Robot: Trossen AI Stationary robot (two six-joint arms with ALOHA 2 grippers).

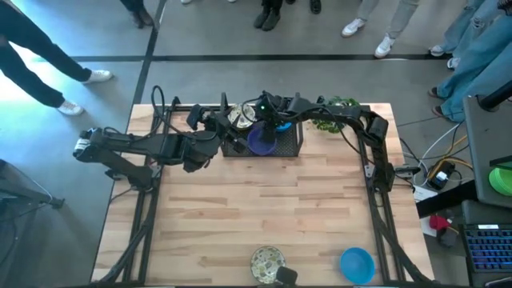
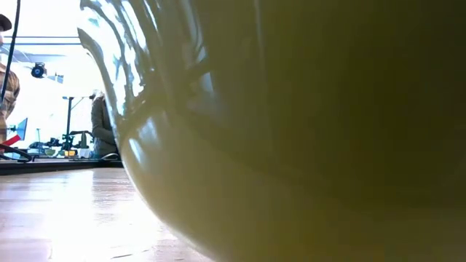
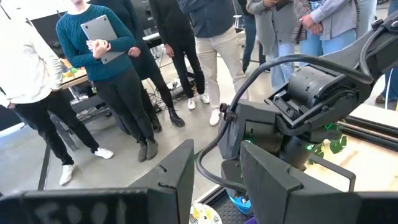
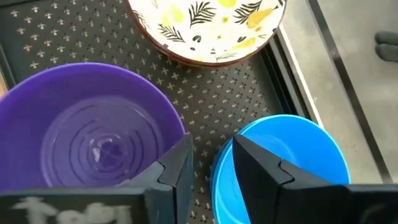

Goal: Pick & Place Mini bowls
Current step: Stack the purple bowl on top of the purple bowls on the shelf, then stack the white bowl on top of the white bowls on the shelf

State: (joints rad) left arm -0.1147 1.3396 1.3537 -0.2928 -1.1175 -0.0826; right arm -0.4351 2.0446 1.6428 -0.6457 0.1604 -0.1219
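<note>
A black mesh tray [image 1: 292,144] at the table's far middle holds a purple bowl [image 4: 93,130], a blue bowl [image 4: 298,149] and a cream bowl with a leaf pattern [image 4: 205,25]. My right gripper [image 4: 211,174] slants down over the tray, open, with its fingers on either side of the blue bowl's rim, beside the purple bowl. My left gripper [image 3: 217,186] hangs open and empty above the tray's left end [image 1: 220,128], pointing almost level. A cream speckled bowl [image 1: 268,262] and a second blue bowl [image 1: 357,264] rest on their bases by the table's near edge. My right gripper straddles the blue bowl's rim [image 4: 221,177] on the side next to the purple bowl, one finger [image 4: 261,168] inside the bowl and one outside, slanting down from above. A strip of tray shows between the outer finger and the rim. Whether the inner finger touches the wall, I cannot tell. The bowl sits upright on the tray.
A green leafy plant [image 1: 336,108] lies right of the tray. The cream bowl [image 2: 291,145] close to the lens fills the low view. People stand beyond the table's far edge [image 3: 106,74]. Bare wooden tabletop [image 1: 264,208] spreads between the tray and the near bowls.
</note>
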